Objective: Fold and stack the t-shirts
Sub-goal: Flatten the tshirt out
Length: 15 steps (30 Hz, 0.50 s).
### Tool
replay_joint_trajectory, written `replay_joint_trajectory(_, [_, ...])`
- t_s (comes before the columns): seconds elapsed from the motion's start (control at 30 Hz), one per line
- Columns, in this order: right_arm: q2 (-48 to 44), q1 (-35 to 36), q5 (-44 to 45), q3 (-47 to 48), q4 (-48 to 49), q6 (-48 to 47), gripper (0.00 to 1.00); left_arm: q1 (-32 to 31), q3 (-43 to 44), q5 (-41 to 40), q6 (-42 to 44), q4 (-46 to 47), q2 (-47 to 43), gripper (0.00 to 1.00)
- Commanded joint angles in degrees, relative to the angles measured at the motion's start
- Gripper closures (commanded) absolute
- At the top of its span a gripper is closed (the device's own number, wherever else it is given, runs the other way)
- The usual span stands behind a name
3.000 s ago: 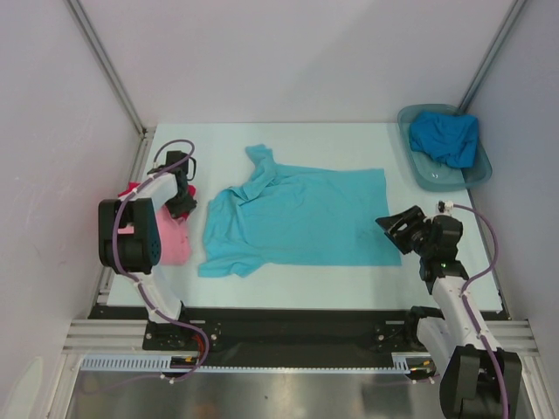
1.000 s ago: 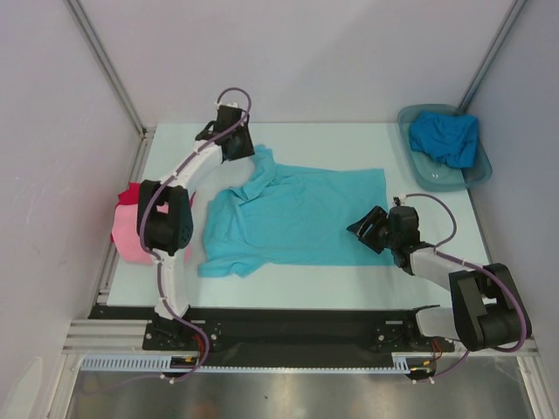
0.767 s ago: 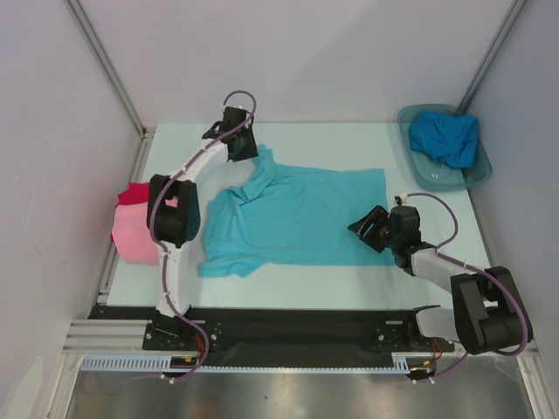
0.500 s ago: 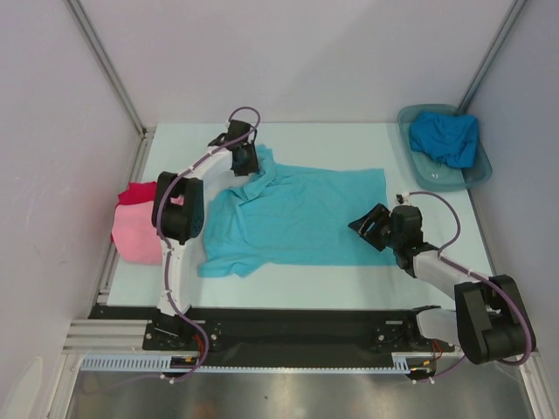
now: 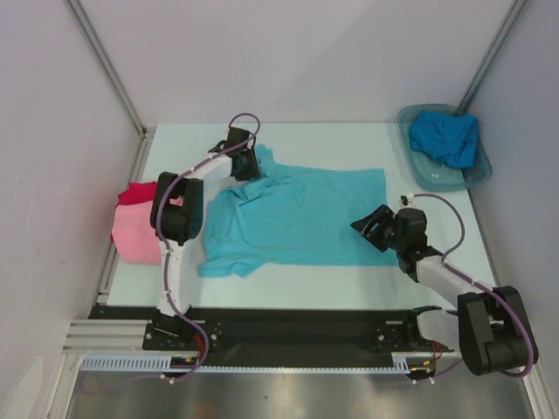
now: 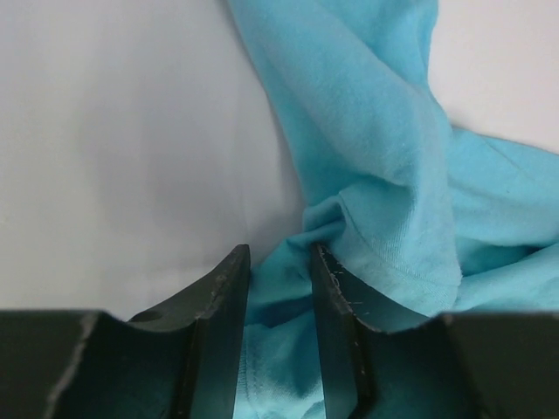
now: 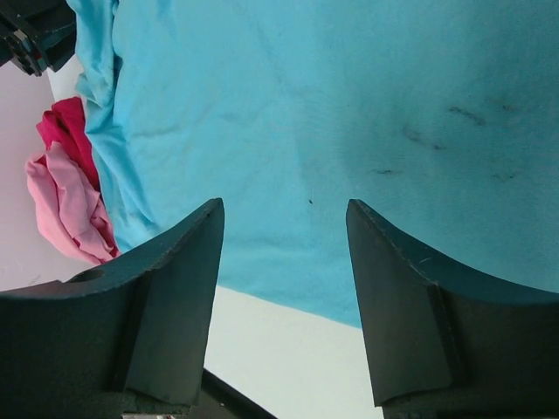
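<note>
A turquoise t-shirt (image 5: 297, 218) lies spread flat on the table, its far left sleeve bunched. My left gripper (image 5: 249, 166) is down on that sleeve. In the left wrist view its jaws (image 6: 278, 253) stand open with a narrow gap, and a fold of the turquoise t-shirt (image 6: 376, 175) lies between them. My right gripper (image 5: 369, 229) hovers open over the near right hem of the turquoise t-shirt (image 7: 306, 105), its jaws (image 7: 284, 205) wide apart and empty. A pink t-shirt (image 5: 140, 234) and a red t-shirt (image 5: 133, 192) lie at the left edge. A deeper blue t-shirt (image 5: 445, 138) sits crumpled in the tub.
A grey translucent tub (image 5: 421, 179) stands at the far right corner. Bare table (image 5: 349, 140) runs along the far side behind the shirt. White walls close in the left, back and right. The right wrist view also catches the pink t-shirt (image 7: 65, 205) and red t-shirt (image 7: 65, 131).
My left gripper swung from the pink pile round to the far sleeve and has slid right onto it, its jaws narrowing slightly. My right gripper moved in to the hem and now holds there.
</note>
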Motion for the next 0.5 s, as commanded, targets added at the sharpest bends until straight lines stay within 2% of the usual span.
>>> replay_joint_trajectory(0.0, [-0.76,0.02,-0.92,-0.34,2.81,0.48,0.37,-0.27,-1.84,2.78,-1.29,2.53,-3.08,0.61])
replay_joint_trajectory(0.1, [0.11,0.20,-1.00,-0.69,3.86,0.74,0.37,-0.36,-1.93,2.52,-0.94,2.62,-3.70,0.68])
replay_joint_trajectory(0.23, [0.73,0.99,-0.92,-1.57,5.44,1.18,0.38,-0.27,-1.93,0.85,-0.41,2.27,-4.75,0.92])
replay_joint_trajectory(0.3, [1.35,1.43,-0.57,-1.66,5.88,1.36,0.38,-0.36,-1.84,0.76,-0.06,1.83,-5.45,0.99])
replay_joint_trajectory(0.47, [2.05,2.65,0.14,-1.84,7.11,1.71,0.38,-0.45,-2.19,-5.04,0.64,0.95,-7.56,1.00])
